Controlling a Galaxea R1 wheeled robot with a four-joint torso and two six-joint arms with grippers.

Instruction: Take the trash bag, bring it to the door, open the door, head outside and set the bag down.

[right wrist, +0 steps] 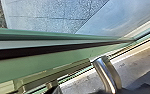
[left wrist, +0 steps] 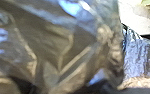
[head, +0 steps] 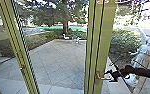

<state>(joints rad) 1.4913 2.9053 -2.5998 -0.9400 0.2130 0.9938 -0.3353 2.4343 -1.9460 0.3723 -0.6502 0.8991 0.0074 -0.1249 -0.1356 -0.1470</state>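
In the head view my right gripper (head: 109, 76) stands open at the lever handle (head: 104, 79) of the green-framed door (head: 93, 45). Its two fingers are apart by the lever's free end; whether they touch it I cannot tell. The metal handle (right wrist: 104, 73) looms close in the right wrist view, beside the door's pale green edge (right wrist: 41, 60). Shiny, crumpled plastic of the trash bag (left wrist: 53, 42) lies right against the left wrist camera and hides what is behind it.
Another green frame post (head: 18, 50) with glass stands at the left. Outside are a paved yard (head: 56, 57), a white statue (head: 142, 55) at the right, bushes (head: 123, 42), a tree trunk (head: 65, 26) and small white figures (head: 65, 37) by the far edge.
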